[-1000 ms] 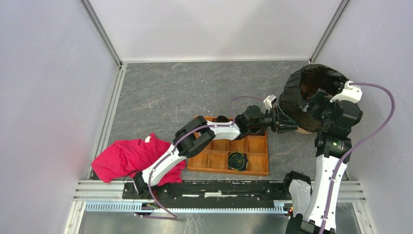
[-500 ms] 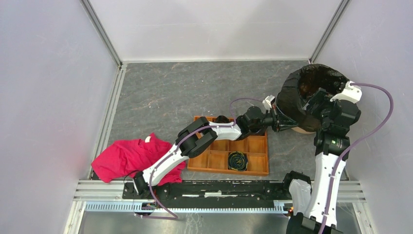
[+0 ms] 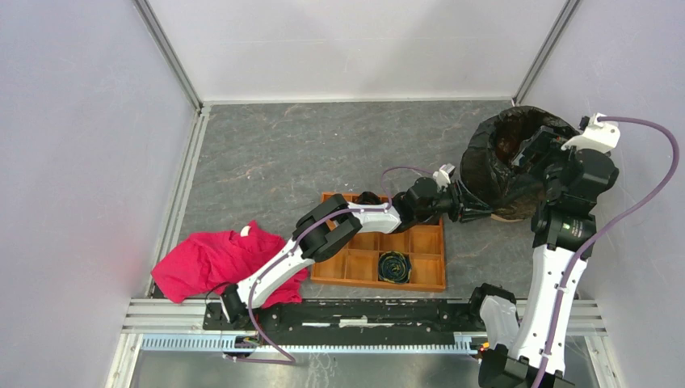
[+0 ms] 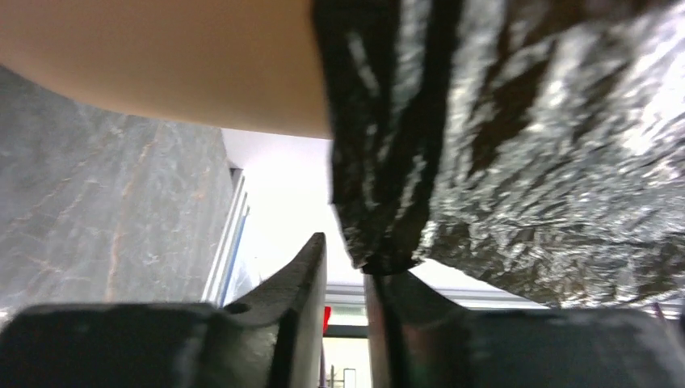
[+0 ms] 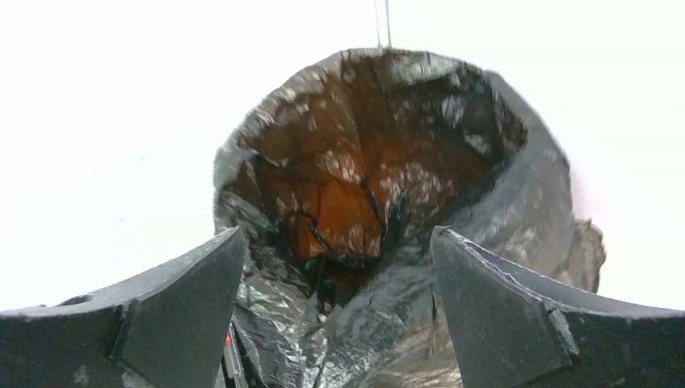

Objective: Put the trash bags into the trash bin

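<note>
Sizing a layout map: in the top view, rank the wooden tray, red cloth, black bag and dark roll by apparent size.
1. Wooden tray, red cloth and black bag: too alike to rank; the left arm hides part of tray and cloth, and the bag stands nearer the camera.
2. Dark roll, clearly smallest.

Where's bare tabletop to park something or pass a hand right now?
Widest bare patch: far-left table, bordered by the back wall, the red cloth and the wooden tray. A narrower strip lies between tray and right arm. Crowded: the trash bin corner, with trash bag, left gripper, right gripper at it.
</note>
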Controlling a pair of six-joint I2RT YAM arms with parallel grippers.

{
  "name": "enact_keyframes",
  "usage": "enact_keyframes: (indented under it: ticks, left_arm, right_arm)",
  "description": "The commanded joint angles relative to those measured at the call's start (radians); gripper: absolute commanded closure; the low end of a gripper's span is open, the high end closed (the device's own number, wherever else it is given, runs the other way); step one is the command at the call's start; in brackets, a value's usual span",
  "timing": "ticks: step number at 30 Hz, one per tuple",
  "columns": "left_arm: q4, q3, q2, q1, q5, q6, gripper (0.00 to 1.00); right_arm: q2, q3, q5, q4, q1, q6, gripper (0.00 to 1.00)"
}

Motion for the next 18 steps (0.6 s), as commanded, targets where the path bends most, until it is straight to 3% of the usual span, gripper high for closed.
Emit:
enact_keyframes:
  ticks: [1, 3, 6, 11, 15, 18]
  left_arm:
    - [-0.056, -0.038, -0.087, 0.011, 0.022, 0.064, 0.62]
    - [-0.091, -0.08, -0.139, 0.015, 0.031, 0.097, 0.47]
    - [-0.144, -0.148, -0.22, 0.021, 0.047, 0.136, 0.36]
    - [-0.16, -0.316, -0.385, 0.032, 0.066, 0.175, 0.27]
    - [-0.335, -0.354, -0.538, 0.035, 0.085, 0.375, 0.24]
    - [-0.454, -0.434, -0.692, 0.052, 0.073, 0.519, 0.22]
  right_arm:
    - [0.005, 0.144, -0.095, -0.056, 0.004, -0.102, 0.08]
    - [-0.016, 0.155, -0.151, -0.06, 0.003, -0.121, 0.08]
    - [-0.038, 0.163, -0.206, -0.049, 0.004, -0.125, 0.07]
    - [-0.023, 0.188, -0.347, -0.025, 0.004, -0.112, 0.02]
    - [-0.036, 0.142, -0.439, 0.042, 0.016, -0.098, 0.02]
    - [-0.033, 0.147, -0.417, 0.043, 0.064, -0.132, 0.02]
